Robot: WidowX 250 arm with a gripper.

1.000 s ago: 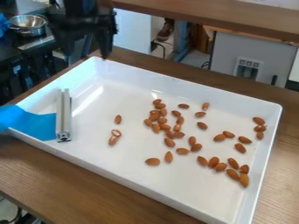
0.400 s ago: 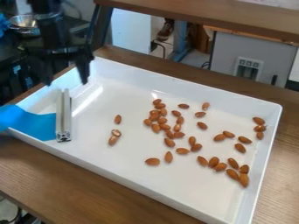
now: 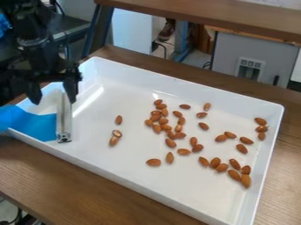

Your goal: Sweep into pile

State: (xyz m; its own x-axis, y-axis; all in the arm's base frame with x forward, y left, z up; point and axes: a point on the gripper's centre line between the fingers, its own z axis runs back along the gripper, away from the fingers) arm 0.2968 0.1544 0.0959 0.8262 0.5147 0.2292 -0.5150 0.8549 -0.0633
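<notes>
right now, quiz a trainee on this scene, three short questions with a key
1. True or false: the silver metal bar lies inside the white rectangular tray.
2. Fill in: the fingers of the black two-finger gripper are ____ (open or shut).
3. In the picture, where are the brown oval almonds relative to the bar? (a) to its left (b) to its right (c) on top of it

Key: 1 true; 2 open; 3 b

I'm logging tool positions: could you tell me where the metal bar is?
In the camera view, the metal bar lies inside the white tray at its left end, beside the blue sheet, near the gripper.
</notes>
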